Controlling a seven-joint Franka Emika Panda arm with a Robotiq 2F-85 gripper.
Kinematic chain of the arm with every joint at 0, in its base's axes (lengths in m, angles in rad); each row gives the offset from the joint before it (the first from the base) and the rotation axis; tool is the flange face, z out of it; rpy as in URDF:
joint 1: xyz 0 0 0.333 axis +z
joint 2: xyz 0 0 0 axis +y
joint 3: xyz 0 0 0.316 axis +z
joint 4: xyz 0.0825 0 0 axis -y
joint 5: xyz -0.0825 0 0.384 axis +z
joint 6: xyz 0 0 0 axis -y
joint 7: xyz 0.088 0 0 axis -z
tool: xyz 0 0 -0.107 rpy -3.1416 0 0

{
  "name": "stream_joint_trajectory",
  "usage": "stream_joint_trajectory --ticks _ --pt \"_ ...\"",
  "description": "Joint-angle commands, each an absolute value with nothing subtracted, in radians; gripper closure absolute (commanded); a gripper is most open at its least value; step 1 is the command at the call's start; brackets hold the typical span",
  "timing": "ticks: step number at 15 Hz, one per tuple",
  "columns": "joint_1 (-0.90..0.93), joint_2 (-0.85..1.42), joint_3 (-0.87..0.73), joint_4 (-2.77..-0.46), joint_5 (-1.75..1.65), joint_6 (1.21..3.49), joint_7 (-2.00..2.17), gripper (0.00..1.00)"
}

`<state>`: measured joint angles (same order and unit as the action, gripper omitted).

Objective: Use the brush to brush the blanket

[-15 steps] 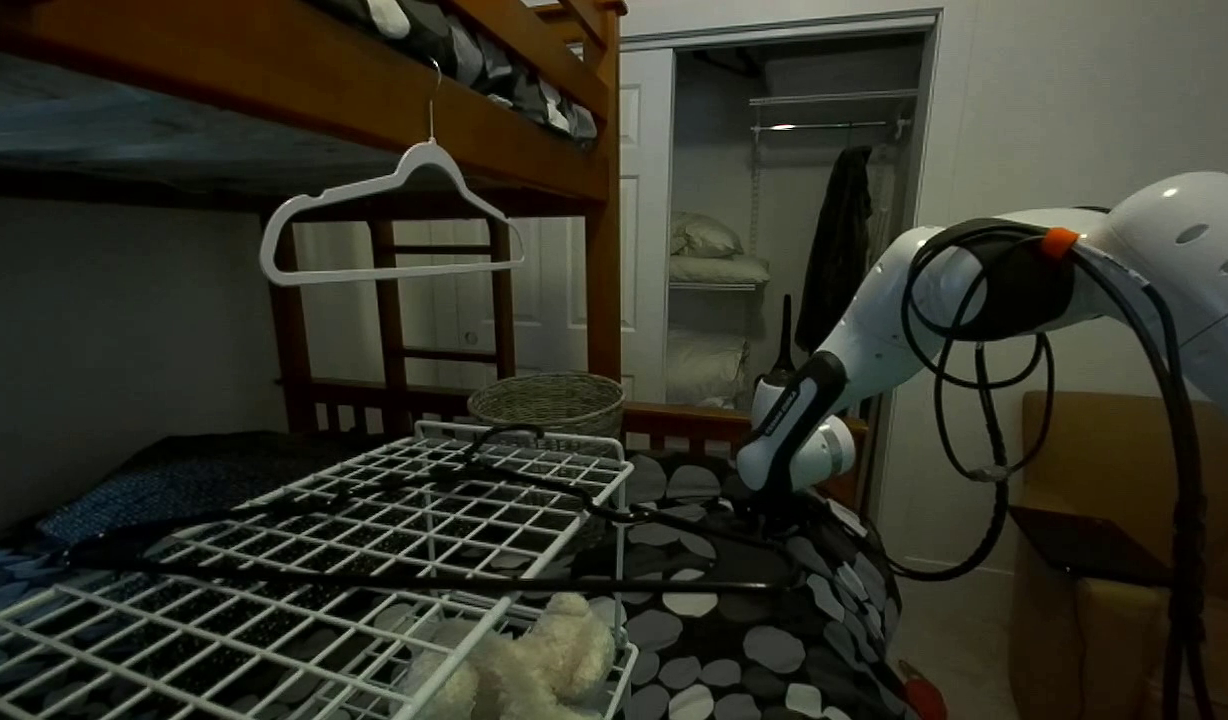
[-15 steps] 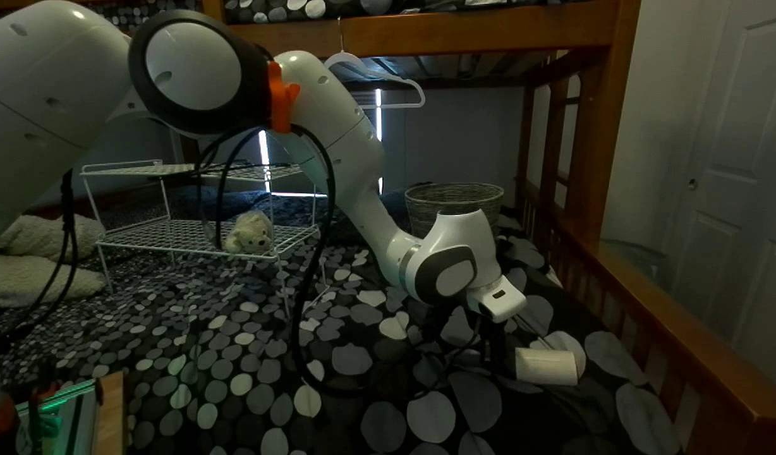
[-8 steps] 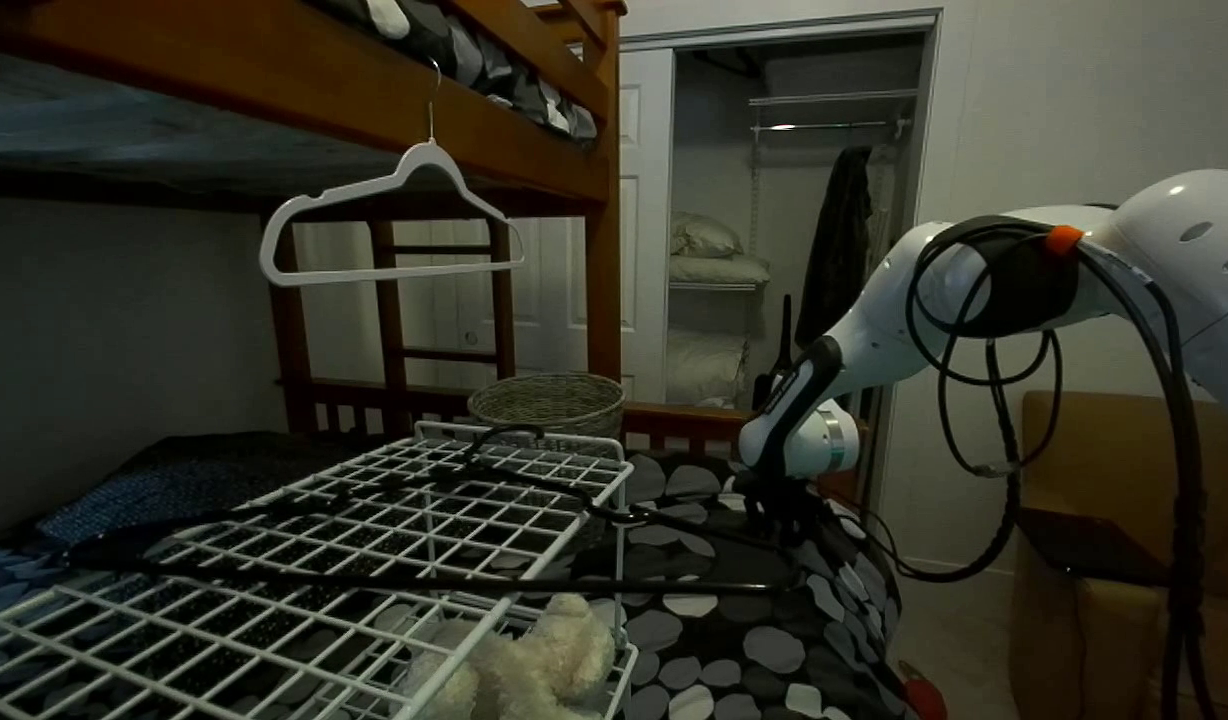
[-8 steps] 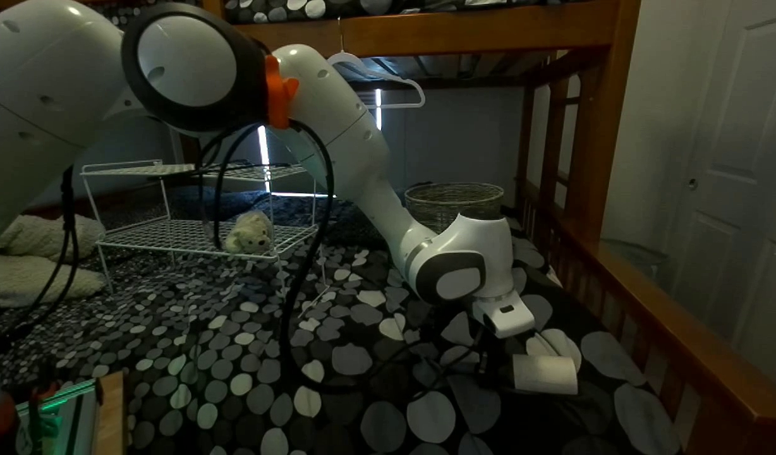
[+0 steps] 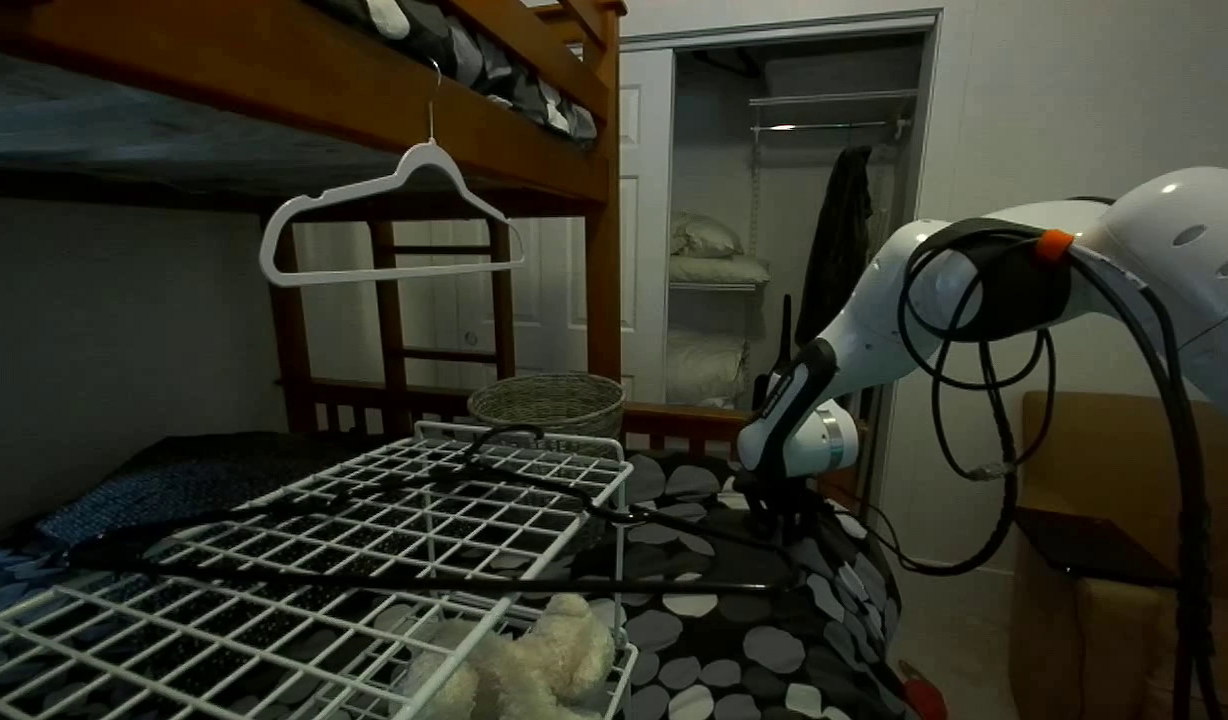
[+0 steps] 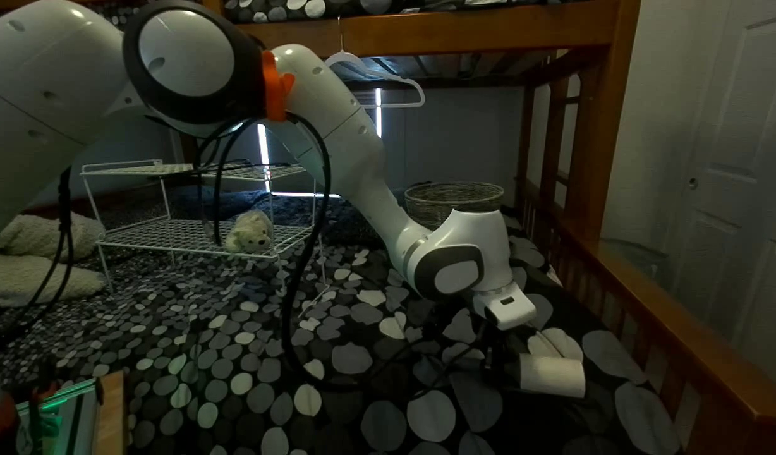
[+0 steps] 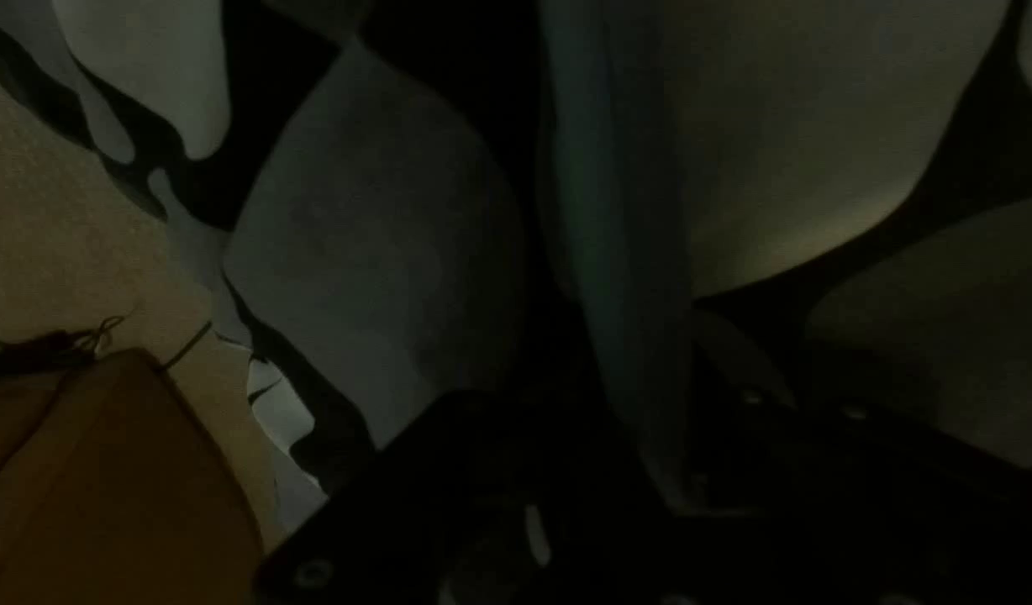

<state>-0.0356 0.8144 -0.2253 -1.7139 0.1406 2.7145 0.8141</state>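
One wooden bunk bed (image 6: 464,35) fills much of both exterior views, with a low side rail (image 6: 666,313) along its edge. Across its lower level spreads the blanket (image 6: 337,414), black with white and grey dots; nothing on its surface tells me which stretches have been brushed. My arm (image 6: 363,145) reaches out over it and bends down toward the rail. A white wire rack (image 6: 167,234) stands on the blanket, well apart from where I work, and a woven basket (image 6: 435,207) sits beyond the bend of my arm.

My gripper (image 6: 497,370) points down close to the blanket, drawn together tightly; I judge that it has hold of the brush (image 6: 552,375), though the grip itself is too dark to make out, even in the wrist view. The brush shows as a pale, roller-like head just beside the gripper, near the rail, on the blanket or barely above it; I can't see which.

So the pick-up looks done and the brush seems in place for a stroke. Whether any stroke is made, I can't say. Left, as I judge it, is the brushing, or whatever remains of it, across the wide dotted reach toward the rack.
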Motion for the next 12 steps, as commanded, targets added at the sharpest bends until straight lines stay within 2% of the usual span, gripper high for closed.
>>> stream_joint_trajectory --ticks 1,12 --pt "0.062 0.759 -0.326 -1.793 0.082 2.766 0.836 0.95" --pt "0.363 0.683 -0.566 -1.853 -0.213 2.798 0.924 0.95"
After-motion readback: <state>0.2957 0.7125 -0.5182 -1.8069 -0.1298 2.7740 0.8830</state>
